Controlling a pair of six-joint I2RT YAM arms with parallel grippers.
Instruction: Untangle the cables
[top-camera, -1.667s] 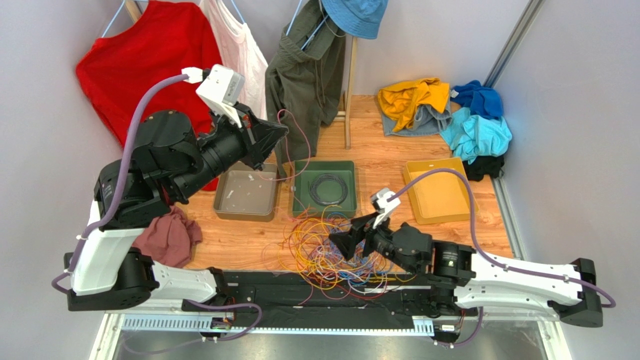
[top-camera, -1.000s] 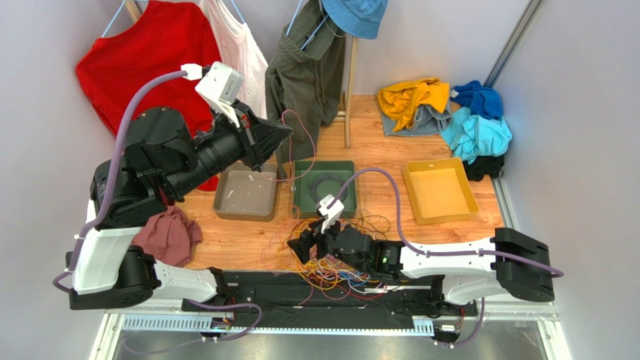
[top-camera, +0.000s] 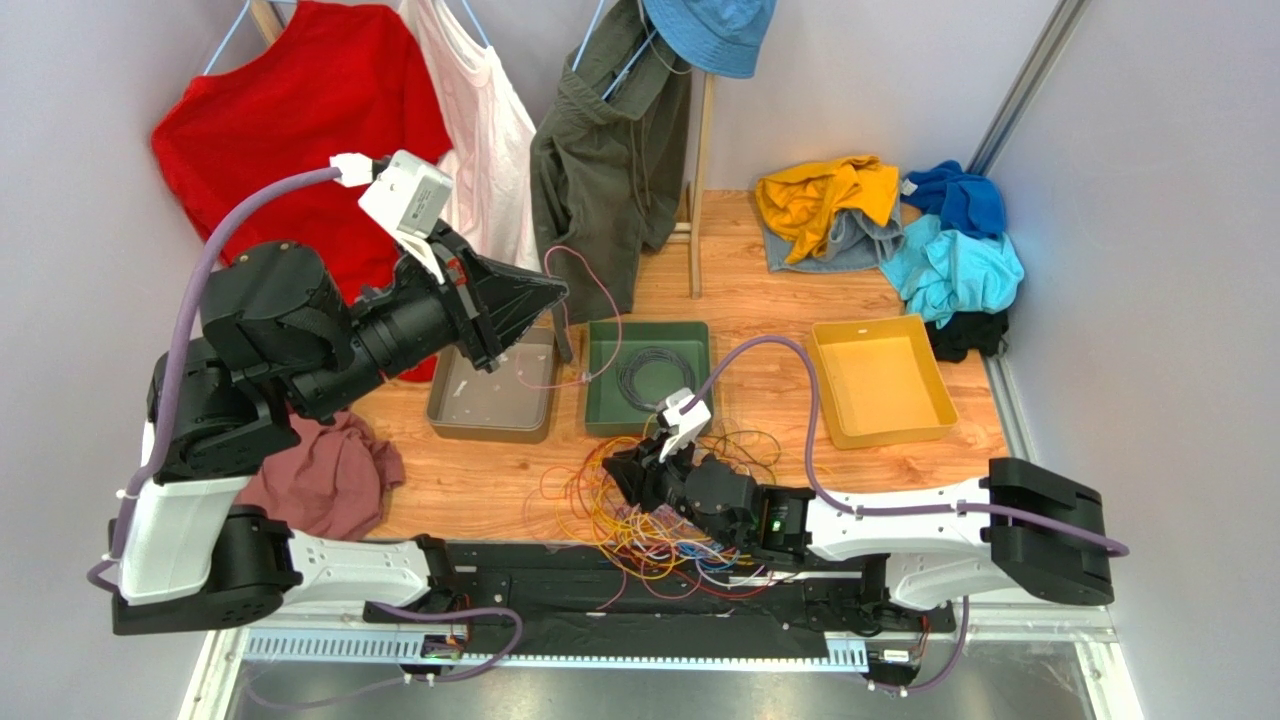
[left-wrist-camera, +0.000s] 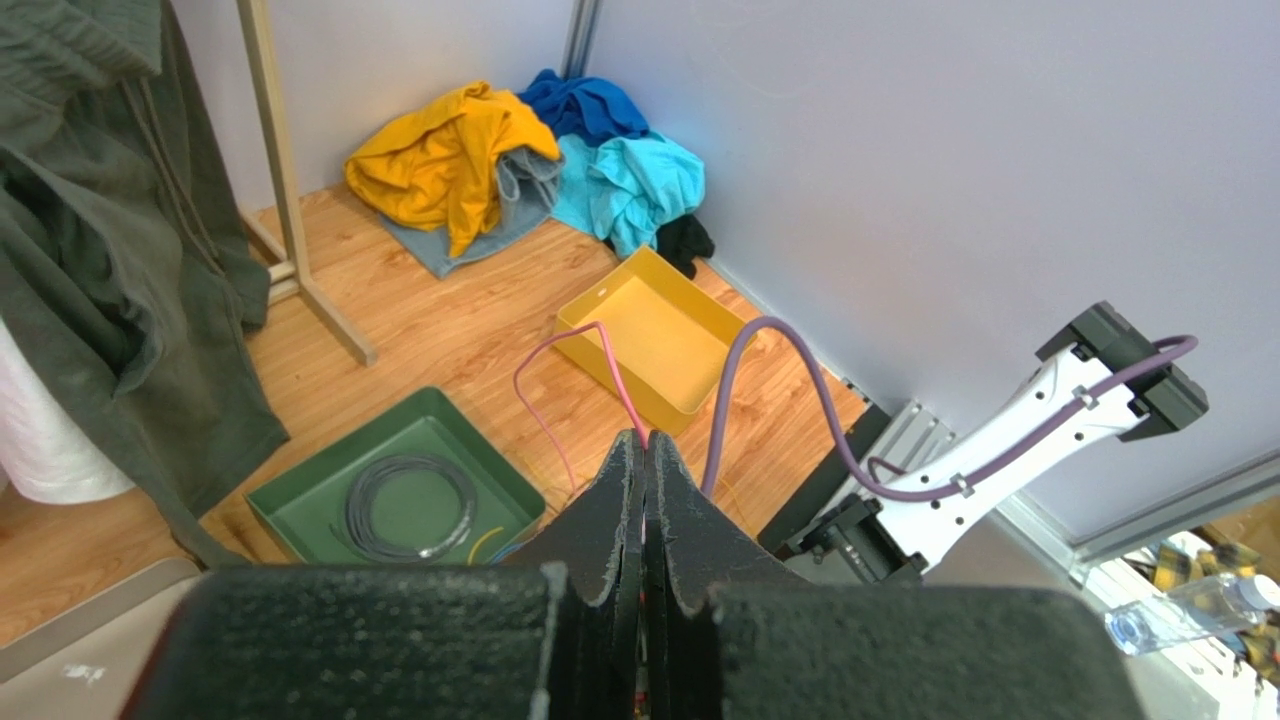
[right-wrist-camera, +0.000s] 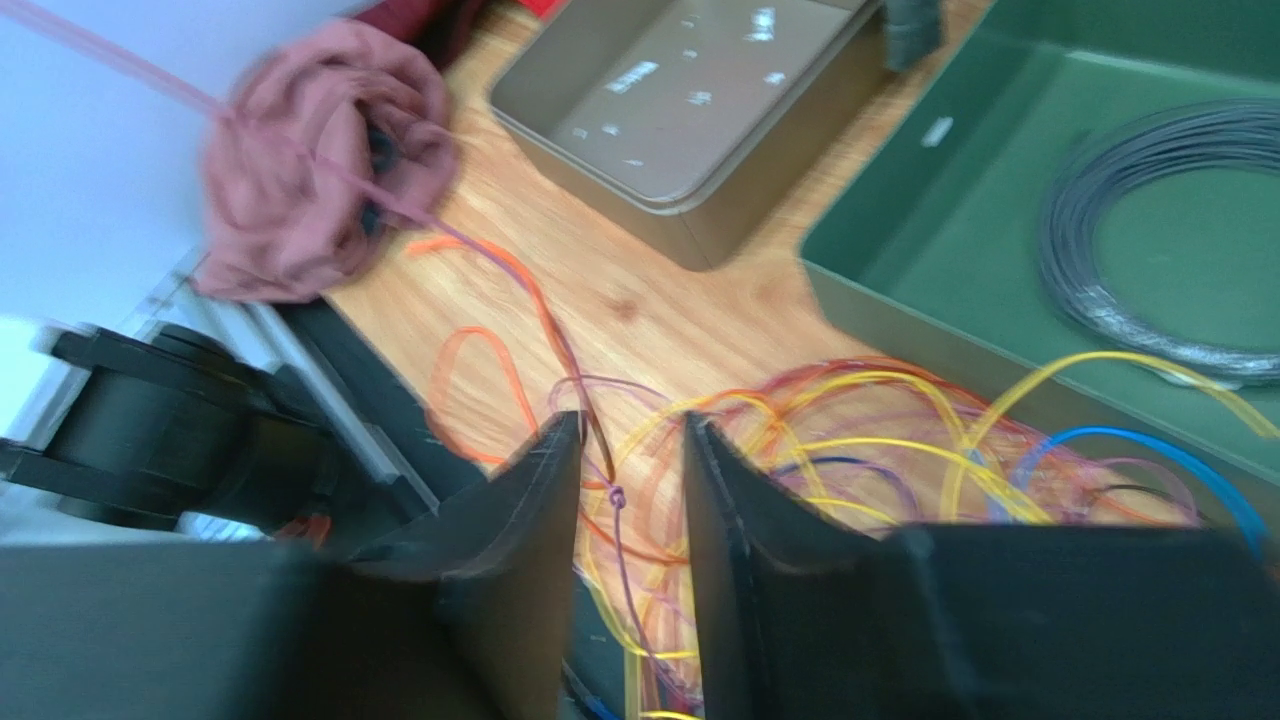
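Most of the job was still left to do. The left gripper (left-wrist-camera: 643, 446) was squeezed shut on a pink cable (left-wrist-camera: 625, 383), high up and well apart from the mess. That cable hung down from its tips in a loose loop, and its other end still ran into the pile of cables (top-camera: 661, 525) far below, so it was not free yet. The right gripper (right-wrist-camera: 631, 435) was down low, with the pile right under it and just in front of it. Its fingers were open only a little, and a thin purple strand ran through the gap, but nothing was pinched. A green tray (top-camera: 649, 326) sat just past the right gripper, and a grey coil (right-wrist-camera: 1067, 240) lay neatly inside it, so that one looked done. A grey tray (top-camera: 489, 426) sat beside the green one, below the left gripper. A yellow tray (top-camera: 879, 405) was further off to the right gripper's right. A dark red cloth (top-camera: 334, 477) lay well off to its left. The yellow, orange and blue loops crossed over each other many times, so pulling one would likely drag the others along.
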